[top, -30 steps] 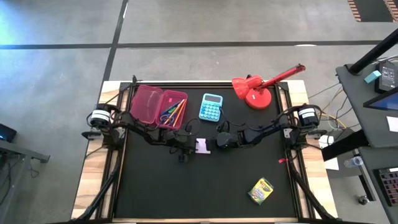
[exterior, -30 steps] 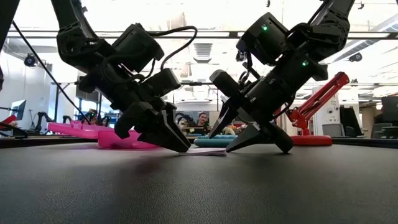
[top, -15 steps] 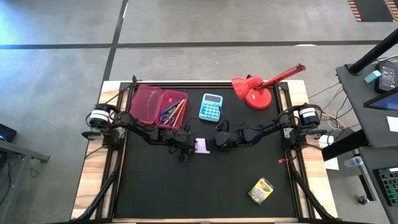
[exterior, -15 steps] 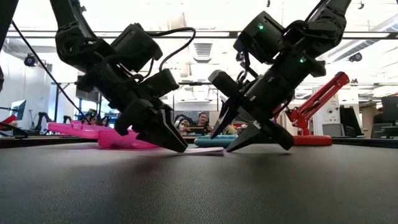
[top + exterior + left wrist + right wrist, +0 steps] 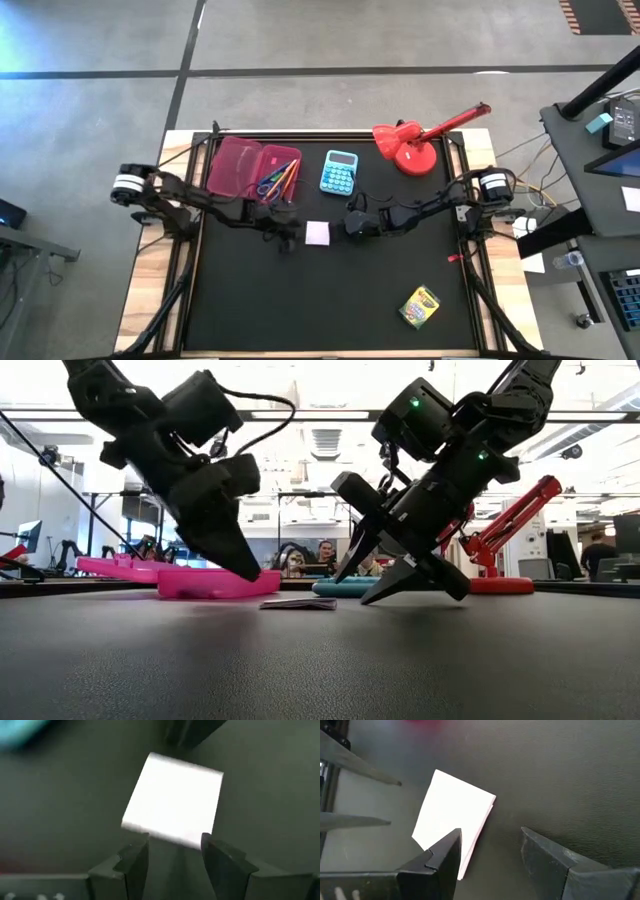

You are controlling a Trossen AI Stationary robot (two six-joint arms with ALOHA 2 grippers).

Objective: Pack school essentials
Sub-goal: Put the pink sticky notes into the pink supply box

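Note:
The white square pad (image 5: 317, 232) lies flat on the black table mat between my two grippers, also seen in the low view (image 5: 298, 603). My left gripper (image 5: 289, 234) hangs open just left of it, raised off the mat (image 5: 252, 572); its fingers frame the pad's near edge (image 5: 172, 800) without touching. My right gripper (image 5: 351, 226) stands open just right of the pad, fingertips low over the mat (image 5: 352, 588), apart from the pad (image 5: 455, 815). The open pink pencil case (image 5: 250, 170) holds pencils and scissors. The crayon box (image 5: 420, 306) lies at the near right.
A light-blue calculator (image 5: 340, 172) lies behind the pad, and a red desk lamp (image 5: 415, 143) stands at the far right. The pink case sits at the far left. The near half of the mat holds only the crayon box.
My left gripper has risen off the mat and drawn back toward the table's left edge, rolling its wrist as it went. The white pad, earlier partly covered by its fingers, now lies flat and fully in view, a little farther left. My right gripper has kept still.

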